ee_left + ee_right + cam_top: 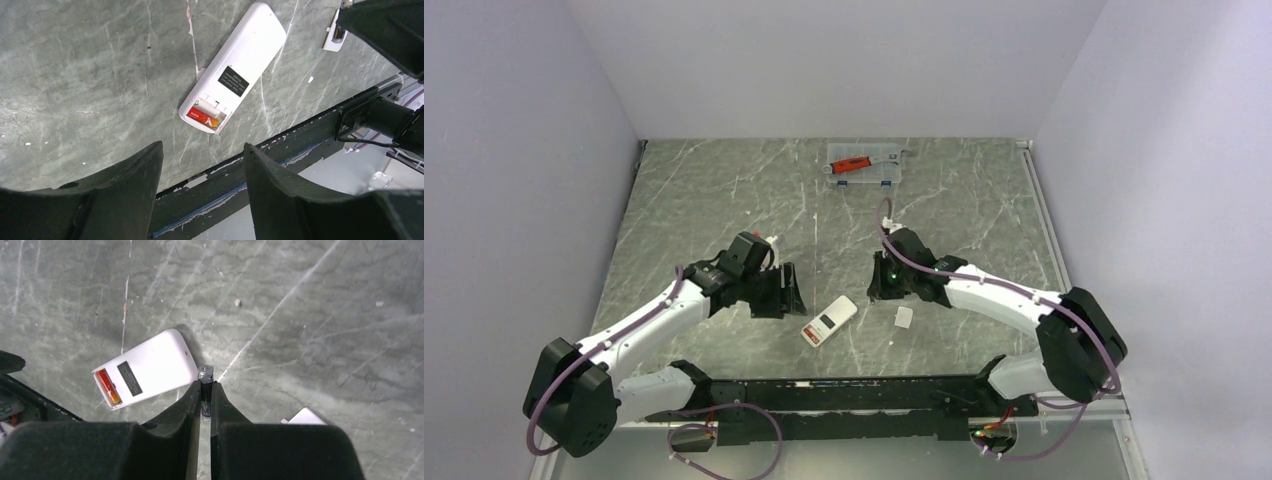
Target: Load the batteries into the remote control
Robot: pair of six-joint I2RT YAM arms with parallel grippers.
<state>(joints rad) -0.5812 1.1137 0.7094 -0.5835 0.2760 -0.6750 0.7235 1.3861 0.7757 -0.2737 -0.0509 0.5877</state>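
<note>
Smooth white plastic remote control on a matt, marble-veined table (white-flecked in places).

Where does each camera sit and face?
Top external: above, behind the bases, looking down at the table; both arms show.
Left wrist: looks down past the open left gripper at the remote control and its seated battery.
Right wrist: looks down past the right gripper, shut on the second battery.
All three share the remote control.

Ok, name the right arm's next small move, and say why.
Probably set the right claw's held battery down by the small white cover, to grip it afresh for the remote: its compartment lies open, a seated battery fills one slot, and the other looks free.
</note>
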